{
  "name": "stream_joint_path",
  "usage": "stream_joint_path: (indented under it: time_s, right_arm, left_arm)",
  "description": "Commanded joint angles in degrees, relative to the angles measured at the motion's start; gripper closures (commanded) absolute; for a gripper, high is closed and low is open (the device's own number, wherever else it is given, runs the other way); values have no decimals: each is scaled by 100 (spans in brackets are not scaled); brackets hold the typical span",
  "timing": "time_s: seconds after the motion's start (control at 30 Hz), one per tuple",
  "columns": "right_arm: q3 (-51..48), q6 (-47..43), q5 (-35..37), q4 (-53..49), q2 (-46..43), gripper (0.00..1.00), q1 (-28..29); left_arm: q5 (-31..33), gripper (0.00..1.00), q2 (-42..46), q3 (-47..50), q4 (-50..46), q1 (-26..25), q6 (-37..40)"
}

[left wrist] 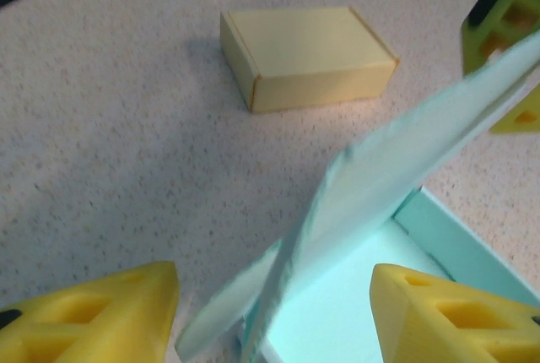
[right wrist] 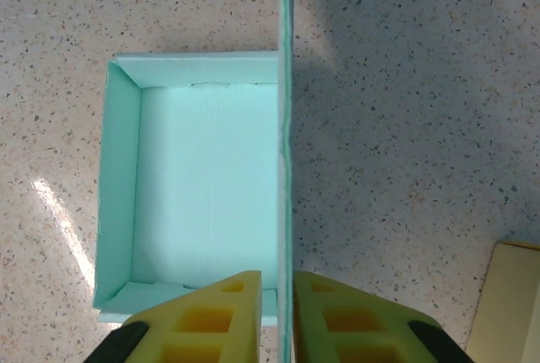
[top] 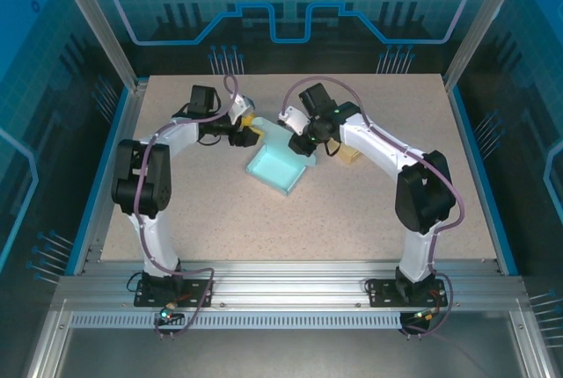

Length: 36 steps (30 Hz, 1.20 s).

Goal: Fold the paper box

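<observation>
The light teal paper box (top: 280, 170) lies open in the middle of the table, its tray (right wrist: 202, 203) seen from above. Its lid (right wrist: 285, 127) stands upright on edge. My right gripper (right wrist: 277, 316) straddles the lid's top edge, the jaws only slightly open, with a thin gap on the tray side. My left gripper (left wrist: 274, 321) is open wide at the box's far left corner. The tilted lid (left wrist: 405, 160) and a small side flap (left wrist: 224, 304) pass between its fingers without touching them. From above, the grippers (top: 255, 136) (top: 303, 145) are apart, at the left and right parts of the raised lid.
A small tan closed carton (left wrist: 305, 56) rests on the speckled table just right of the teal box, beside the right arm (top: 349, 154). Metal frame posts and blue panels border the table.
</observation>
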<state>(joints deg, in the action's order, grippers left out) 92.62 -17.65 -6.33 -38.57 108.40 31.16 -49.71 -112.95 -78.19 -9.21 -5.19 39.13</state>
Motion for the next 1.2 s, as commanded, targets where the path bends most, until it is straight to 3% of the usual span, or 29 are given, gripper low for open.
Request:
stream_joint_path:
  time_s: [0.0, 0.3, 0.53, 0.63, 0.73, 0.87, 1.17]
  right_arm:
    - [175, -50, -106, -142, 60, 80, -31]
    - [160, 113, -25, -92, 99, 72, -41]
    - [-123, 961, 792, 272, -187, 49, -48]
    - [-391, 1486, 1292, 451, -514, 34, -107]
    - [-857, 1861, 1325, 747, -992, 29, -204]
    - [-1552, 2302, 1389, 1202, -1690, 31, -406]
    - [-3581, 2517, 717, 2739, -2993, 33, -755]
  left_arm:
    - [239, 40, -126, -120, -342, -48, 349]
    - [391, 76, -134, -87, 58, -84, -150]
    - [808, 95, 267, 550, 567, -251, -225]
    - [986, 97, 531, 946, 917, -322, -246]
    - [1127, 100, 773, 1318, 1287, -366, -263]
    - [1122, 100, 1009, 1610, 1597, -393, -373]
    - [1315, 100, 1388, 1773, 1493, -473, -889]
